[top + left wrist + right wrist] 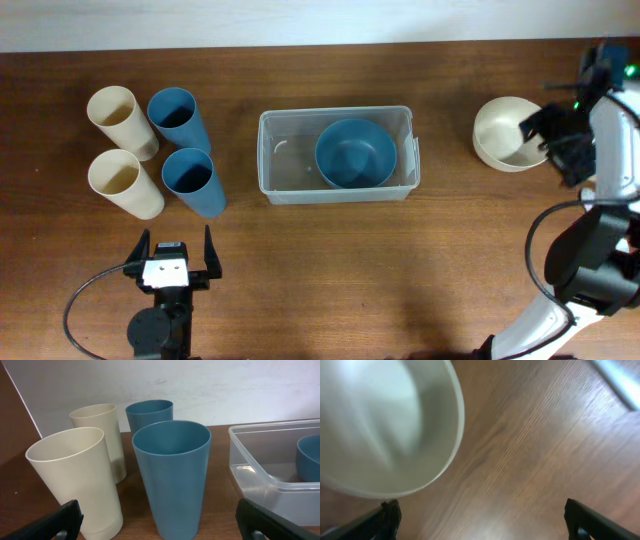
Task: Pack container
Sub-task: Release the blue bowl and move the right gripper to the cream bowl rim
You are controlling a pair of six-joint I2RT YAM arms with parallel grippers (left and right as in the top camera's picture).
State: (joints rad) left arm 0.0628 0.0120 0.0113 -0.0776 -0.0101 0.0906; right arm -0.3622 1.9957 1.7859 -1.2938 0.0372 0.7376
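My left gripper (176, 242) hangs released before the cups (172, 475). My right gripper (480, 516) gapes beside the cream bowl (385, 425); a blue bowl (355, 153) sits in the container (272, 150).

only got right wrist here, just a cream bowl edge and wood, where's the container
Observer: The container sits mid-table, to the left of the cream bowl.
Operator: anything in it
Observer: One blue bowl, in its right half.
Operator: and the left gripper
Observer: The left gripper is open at the near left, facing two cream cups and two blue cups, all upright.
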